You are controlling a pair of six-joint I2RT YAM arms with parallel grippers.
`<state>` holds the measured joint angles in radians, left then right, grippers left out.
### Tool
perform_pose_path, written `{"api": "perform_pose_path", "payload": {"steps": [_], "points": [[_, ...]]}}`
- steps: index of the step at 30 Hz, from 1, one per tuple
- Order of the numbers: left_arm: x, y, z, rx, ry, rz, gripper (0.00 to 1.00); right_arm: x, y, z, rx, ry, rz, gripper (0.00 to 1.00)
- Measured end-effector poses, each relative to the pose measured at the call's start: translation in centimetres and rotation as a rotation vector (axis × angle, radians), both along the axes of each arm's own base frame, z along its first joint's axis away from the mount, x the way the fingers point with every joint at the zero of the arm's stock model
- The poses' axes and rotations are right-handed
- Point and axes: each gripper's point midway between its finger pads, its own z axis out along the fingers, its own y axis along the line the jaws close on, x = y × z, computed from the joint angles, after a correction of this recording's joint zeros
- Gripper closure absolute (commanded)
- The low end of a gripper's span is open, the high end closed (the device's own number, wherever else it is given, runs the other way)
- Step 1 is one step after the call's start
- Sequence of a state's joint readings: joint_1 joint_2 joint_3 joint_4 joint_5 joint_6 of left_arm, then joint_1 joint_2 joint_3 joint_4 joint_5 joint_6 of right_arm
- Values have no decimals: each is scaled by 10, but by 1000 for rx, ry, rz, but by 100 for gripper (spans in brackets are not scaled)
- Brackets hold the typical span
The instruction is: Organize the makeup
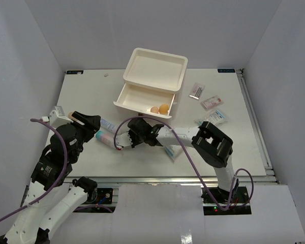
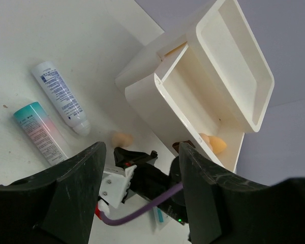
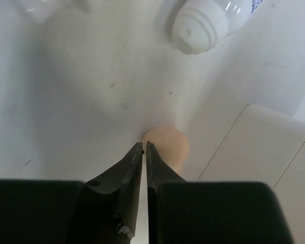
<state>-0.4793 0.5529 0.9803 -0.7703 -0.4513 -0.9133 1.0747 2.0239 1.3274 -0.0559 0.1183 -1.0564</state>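
- Right gripper point(image 3: 144, 147): I see the jaws pressed together with nothing between them.
- Loose sponge point(image 3: 165, 148): on the table point(image 1: 91, 91) just past those tips; possibly touching, but I cannot tell.
- Left gripper point(image 2: 142, 150): jaws wide apart, empty, near the table's left edge.
- Two sponges point(image 1: 164, 108): in the open drawer point(image 1: 126, 97) of the box point(image 1: 156, 66) at the far edge.
- Two tubes point(image 1: 108, 123): left of centre.
- Packets point(image 1: 212, 102): toward the right edge.

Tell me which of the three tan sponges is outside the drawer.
The sponge lying on the table, just beyond the shut right gripper. The other two sponges lie inside the open drawer.
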Motion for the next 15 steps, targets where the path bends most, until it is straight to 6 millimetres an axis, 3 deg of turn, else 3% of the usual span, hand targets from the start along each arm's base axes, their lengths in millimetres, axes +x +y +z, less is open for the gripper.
{"api": "perform_pose_path", "payload": {"steps": [4,12,13,15], "points": [[2,-2,-11,4,25,-5,30,-46,-16,28,56,166,80,92],[11,-13,-29,10,69,-30,30,-125,-43,132,274,330,270,91],[13,-15,-31,10,73,-35,30,-130,-46,143,297,335,285,86],[15,-18,-36,10,84,-42,30,-139,-52,160,333,332,309,67]]}}
